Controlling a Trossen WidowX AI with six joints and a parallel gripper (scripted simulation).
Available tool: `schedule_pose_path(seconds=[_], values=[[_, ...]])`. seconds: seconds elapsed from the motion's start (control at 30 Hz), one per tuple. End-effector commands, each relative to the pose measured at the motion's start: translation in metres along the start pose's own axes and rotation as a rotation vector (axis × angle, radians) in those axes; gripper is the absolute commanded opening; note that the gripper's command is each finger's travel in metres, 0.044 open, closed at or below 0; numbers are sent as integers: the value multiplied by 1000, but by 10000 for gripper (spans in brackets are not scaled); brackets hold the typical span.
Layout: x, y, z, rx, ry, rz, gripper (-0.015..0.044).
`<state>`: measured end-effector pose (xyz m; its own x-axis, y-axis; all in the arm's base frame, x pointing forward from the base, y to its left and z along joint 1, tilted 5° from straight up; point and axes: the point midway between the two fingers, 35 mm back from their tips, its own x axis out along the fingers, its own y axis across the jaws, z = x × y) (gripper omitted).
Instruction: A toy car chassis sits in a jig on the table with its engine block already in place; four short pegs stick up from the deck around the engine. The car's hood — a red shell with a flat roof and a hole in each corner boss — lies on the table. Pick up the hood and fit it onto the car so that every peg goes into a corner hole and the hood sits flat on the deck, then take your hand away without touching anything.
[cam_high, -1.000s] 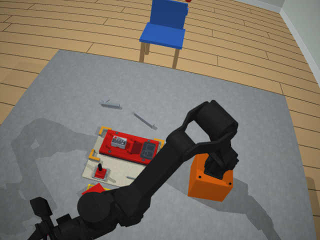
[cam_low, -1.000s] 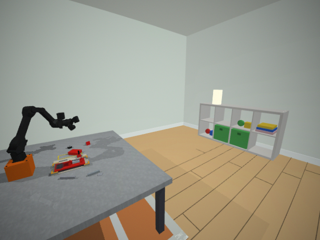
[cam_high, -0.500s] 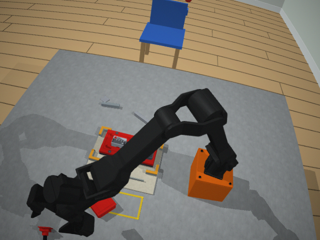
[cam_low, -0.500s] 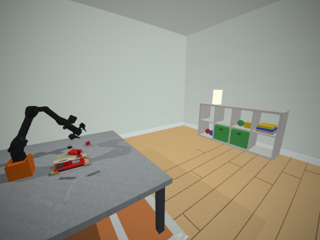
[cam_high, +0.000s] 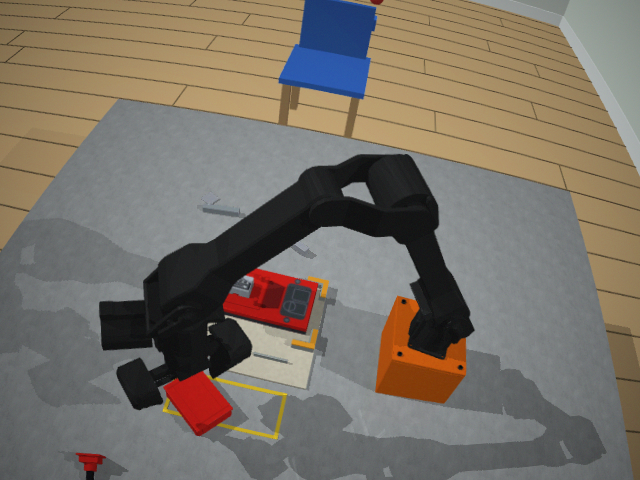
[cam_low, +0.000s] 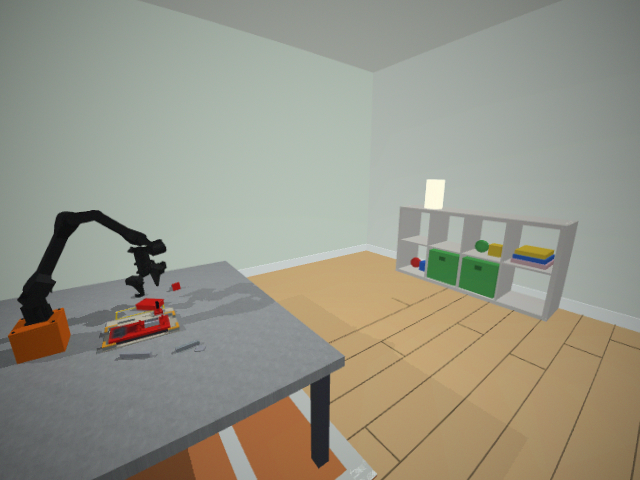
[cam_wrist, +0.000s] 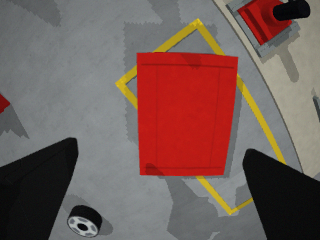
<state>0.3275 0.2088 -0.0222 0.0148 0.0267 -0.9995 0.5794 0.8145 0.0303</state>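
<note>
The red hood (cam_high: 199, 403) (cam_low: 149, 303) (cam_wrist: 187, 116) lies flat on the grey table, partly inside a yellow marked rectangle (cam_high: 279, 413) (cam_wrist: 198, 23). My gripper (cam_high: 178, 379) (cam_low: 144, 281) (cam_wrist: 164, 154) hangs above the hood, open wide and empty, with one finger out to each side of it. The red chassis (cam_high: 268, 302) (cam_low: 139, 325) sits in the beige jig (cam_high: 281, 372) just behind the hood, with the dark engine block on its deck. The arm hides part of the chassis in the top view. The pegs are too small to make out.
A red block with a black post (cam_wrist: 270, 14) stands on the jig near the hood. A small black wheel (cam_wrist: 83, 222) lies on the table. Grey loose parts (cam_high: 219, 206) lie behind the jig. The orange arm base (cam_high: 413, 372) stands right of the jig. A small red piece (cam_high: 88, 458) is at the front.
</note>
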Motion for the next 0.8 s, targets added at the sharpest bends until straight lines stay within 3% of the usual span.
schedule_pose_path(seconds=[0.0, 0.77], values=[[-6, -14, 1, -82, 42, -62, 440], [4, -14, 1, -82, 42, -62, 440]])
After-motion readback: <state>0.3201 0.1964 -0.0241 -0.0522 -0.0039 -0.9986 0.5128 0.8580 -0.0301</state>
